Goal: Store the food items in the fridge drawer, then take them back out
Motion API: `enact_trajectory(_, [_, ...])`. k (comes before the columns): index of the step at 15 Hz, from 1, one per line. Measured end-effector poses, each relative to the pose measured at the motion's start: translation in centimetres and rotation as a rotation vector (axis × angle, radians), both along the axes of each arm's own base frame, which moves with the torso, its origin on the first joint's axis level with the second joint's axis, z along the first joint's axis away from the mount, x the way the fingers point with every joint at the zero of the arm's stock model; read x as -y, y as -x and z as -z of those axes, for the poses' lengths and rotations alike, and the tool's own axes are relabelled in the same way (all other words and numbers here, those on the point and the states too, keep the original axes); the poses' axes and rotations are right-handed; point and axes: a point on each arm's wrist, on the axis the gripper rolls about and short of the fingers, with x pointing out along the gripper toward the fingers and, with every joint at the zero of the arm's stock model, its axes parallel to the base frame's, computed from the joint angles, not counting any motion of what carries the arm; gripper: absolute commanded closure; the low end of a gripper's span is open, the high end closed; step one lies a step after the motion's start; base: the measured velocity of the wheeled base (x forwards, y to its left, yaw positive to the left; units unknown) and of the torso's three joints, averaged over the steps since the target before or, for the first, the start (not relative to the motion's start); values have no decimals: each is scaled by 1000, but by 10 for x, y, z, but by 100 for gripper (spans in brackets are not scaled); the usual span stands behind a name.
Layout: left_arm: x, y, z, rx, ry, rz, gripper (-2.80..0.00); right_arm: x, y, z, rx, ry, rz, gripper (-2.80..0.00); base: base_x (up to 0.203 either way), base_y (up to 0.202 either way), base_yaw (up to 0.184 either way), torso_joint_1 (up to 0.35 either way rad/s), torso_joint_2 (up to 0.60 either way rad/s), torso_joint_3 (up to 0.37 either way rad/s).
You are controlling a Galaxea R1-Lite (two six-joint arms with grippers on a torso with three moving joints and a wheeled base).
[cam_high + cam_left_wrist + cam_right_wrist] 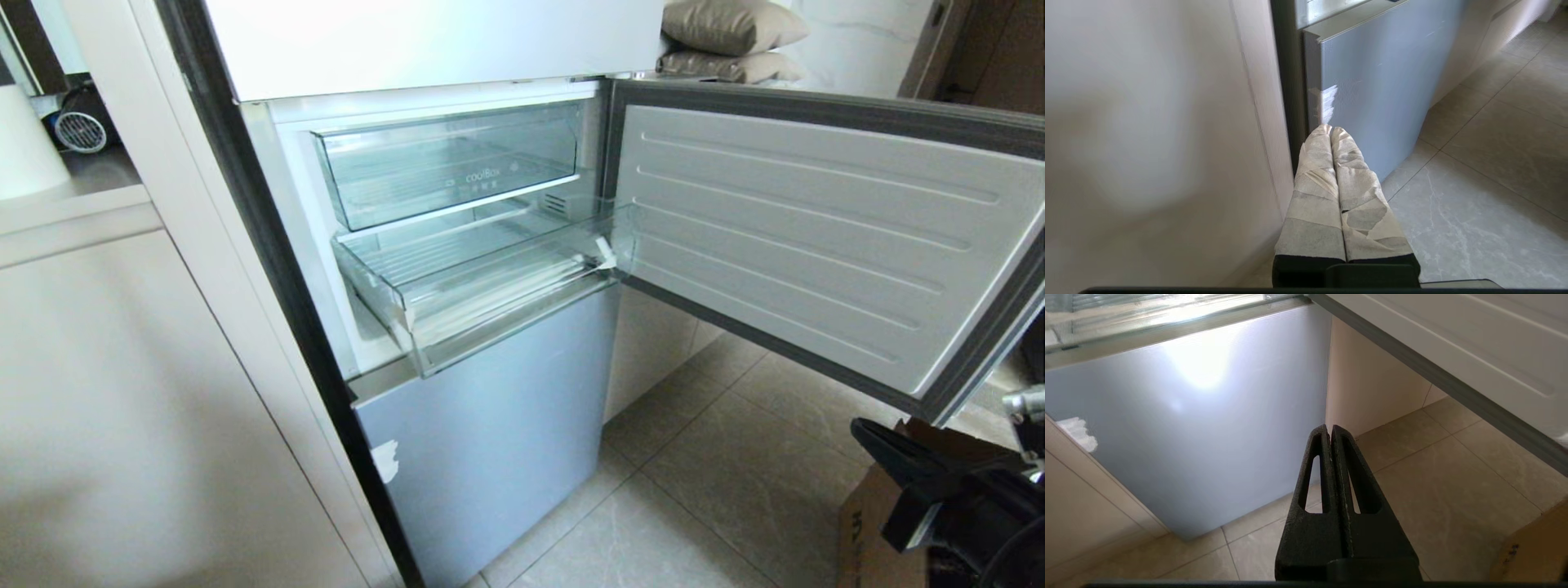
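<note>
the right gripper point(1331, 433) is closed with its jaws pressed flat together and nothing between them; it hangs low over the tiled floor point(1453, 477), under the open fridge door point(824, 245) and in front of the grey lower door point(1200, 428). in the head view only its dark body shows at the lower right corner, next to a cardboard box point(865, 523). the left gripper point(1331, 132), wrapped in pale tape, is also shut and empty, parked low beside the fridge's left edge.

the fridge drawer point(490, 286) is pulled out below the lettered clear bin point(449, 163), and its ribbed floor looks bare. no food items show in any view, so i cannot tell where they are.

the risk from here, as i judge it: the right arm has to rise between the projecting drawer lip and the door's lower edge, and a careless lift could knock either one. the box sits close enough to snag too.
</note>
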Motion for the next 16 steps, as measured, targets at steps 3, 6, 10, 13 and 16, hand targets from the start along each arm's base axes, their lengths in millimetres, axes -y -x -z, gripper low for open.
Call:
enact_trajectory(3, [0,0,0,0,0,0,0,2,3,2,-8,-9,1,0,-1,-5,143,1,3,2])
enact_trajectory(6, [0,0,0,0,0,0,0,2,4,4,-15,-8,2,0,3,-7,174,3,2,4])
enact_trajectory(10, [0,0,0,0,0,0,0,1,-1,6,-35,-15,-17,0,1,-7,176,2,3,3])
enact_trajectory(13, [0,0,0,0,0,0,0,-1,-22,3,-50,-42,26,0,1,-9,175,2,3,1])
enact_trajectory(16, [0,0,0,0,0,0,0,-4,-48,5,-79,-43,65,0,2,-4,109,2,4,2])
